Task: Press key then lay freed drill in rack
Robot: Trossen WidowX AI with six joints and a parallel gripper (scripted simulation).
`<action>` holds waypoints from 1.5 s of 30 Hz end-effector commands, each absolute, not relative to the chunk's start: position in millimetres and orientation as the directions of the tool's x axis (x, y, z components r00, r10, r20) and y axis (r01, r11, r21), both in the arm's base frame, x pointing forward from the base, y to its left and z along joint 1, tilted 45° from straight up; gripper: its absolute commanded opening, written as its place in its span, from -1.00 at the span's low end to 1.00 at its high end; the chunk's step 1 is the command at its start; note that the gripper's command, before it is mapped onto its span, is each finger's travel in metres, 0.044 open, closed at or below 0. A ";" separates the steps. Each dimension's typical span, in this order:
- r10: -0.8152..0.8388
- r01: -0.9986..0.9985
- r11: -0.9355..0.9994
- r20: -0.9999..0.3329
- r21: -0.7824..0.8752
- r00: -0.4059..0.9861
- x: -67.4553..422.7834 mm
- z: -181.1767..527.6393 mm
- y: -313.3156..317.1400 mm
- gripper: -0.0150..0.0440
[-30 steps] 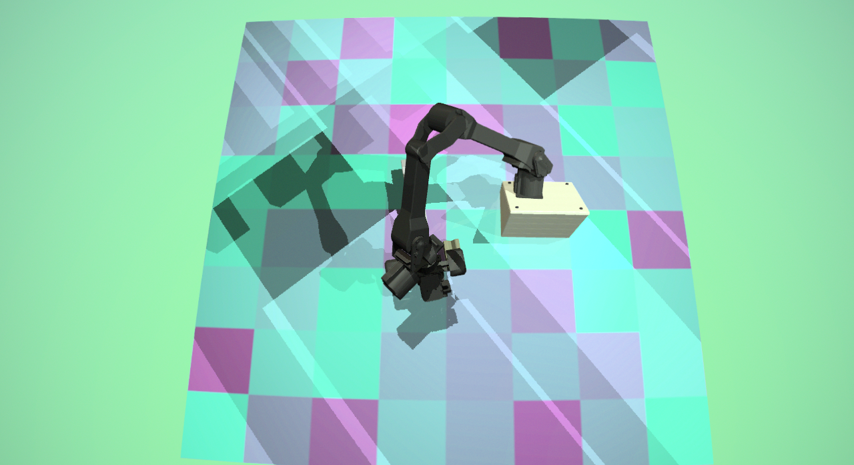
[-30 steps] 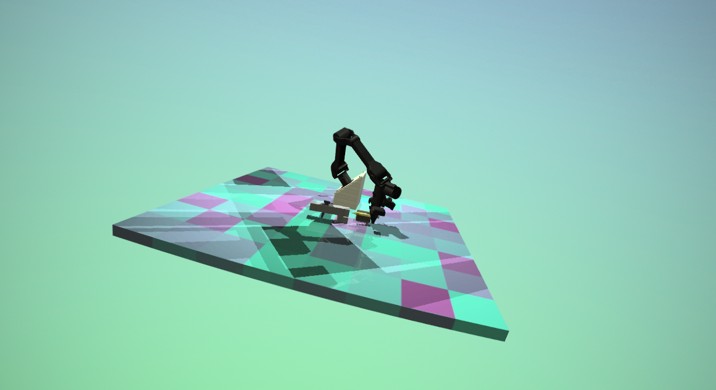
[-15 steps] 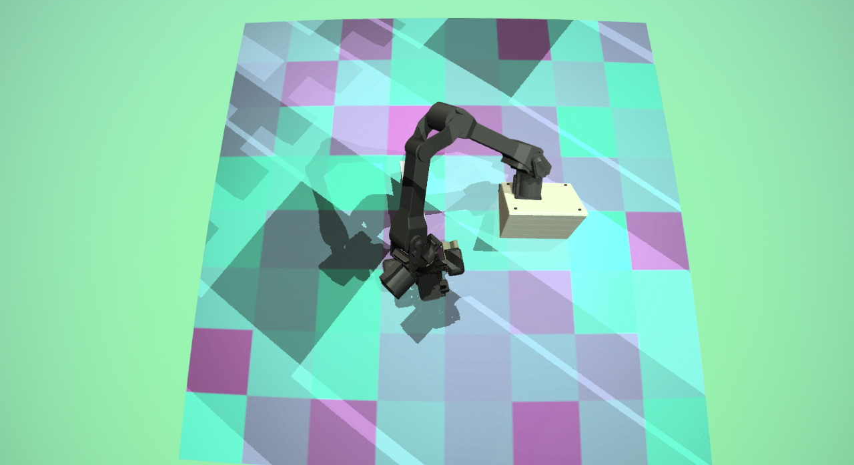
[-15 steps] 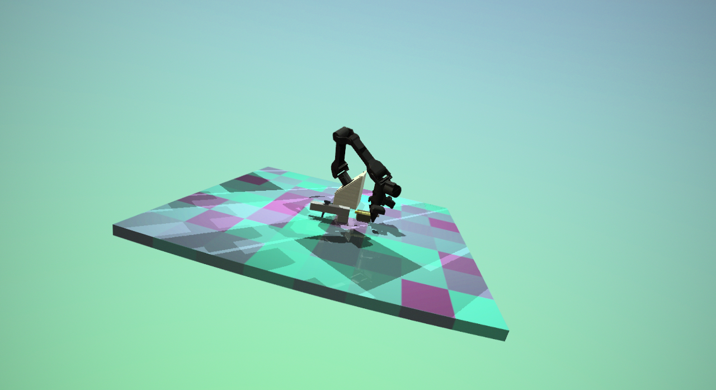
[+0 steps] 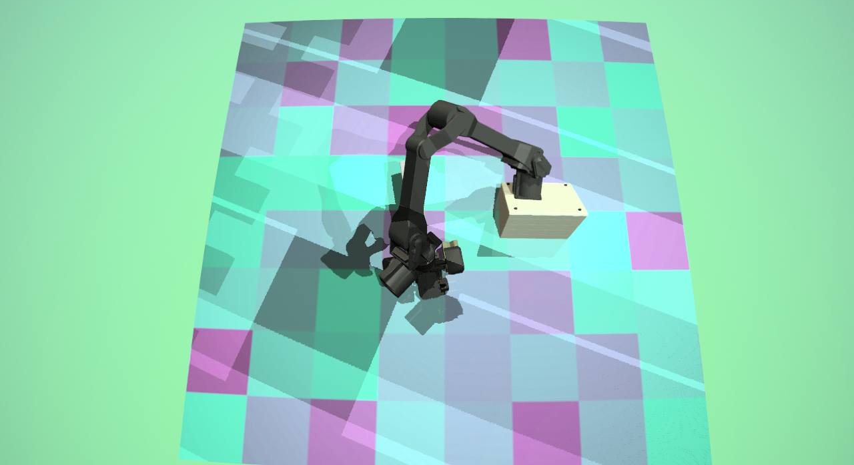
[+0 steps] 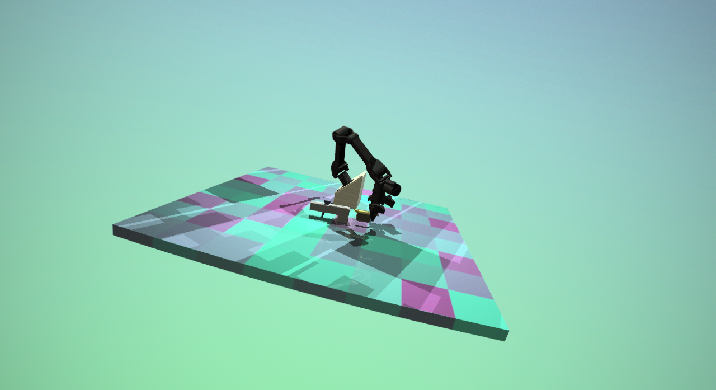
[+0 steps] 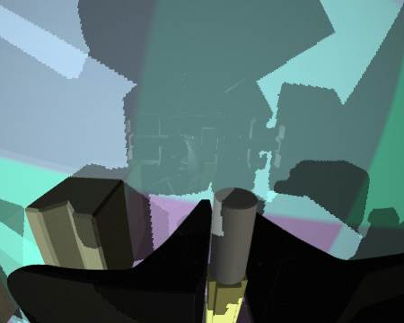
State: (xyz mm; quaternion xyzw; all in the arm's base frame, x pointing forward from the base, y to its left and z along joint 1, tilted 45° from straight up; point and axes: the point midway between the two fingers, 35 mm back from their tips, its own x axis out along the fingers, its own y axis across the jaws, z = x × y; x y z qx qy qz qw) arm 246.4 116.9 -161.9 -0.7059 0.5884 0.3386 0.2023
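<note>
Looking down from the top view, the black arm (image 5: 417,163) is bending from its pale base box (image 5: 540,210) at the right of middle and is reaching toward the lower middle of the frame. The gripper (image 5: 444,270) is hanging just below the middle, over the checkered floor (image 5: 537,355). A small pale block (image 5: 450,245) is peeking out beside the wrist, at its right edge — too little of it is showing to tell what it is.

In the exterior view, the arm (image 6: 367,159) is arching in the middle of the frame. The gripper (image 6: 374,212) is pointing down near the floor (image 6: 280,257). A pale stand (image 6: 330,208) is sitting just left of it, and the yellow part of the drill (image 6: 361,211) is lying between the stand and the claw.

In the wrist view, the two dark fingers are squeezing the drill (image 7: 229,246) — the claw is clenched on it. The drill's grey round end is poking up in the lower middle, and its yellow part is showing lower down. A tan block (image 7: 83,228) is standing at the lower left, apart from the drill.
</note>
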 end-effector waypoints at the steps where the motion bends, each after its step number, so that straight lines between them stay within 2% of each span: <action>1: -0.690 -0.968 -0.224 -0.720 0.110 0.078 246.0 -159.7 119.4 -0.49; 45: -0.690 -0.968 -0.224 -0.720 0.110 0.078 245.2 -146.9 126.0 -0.49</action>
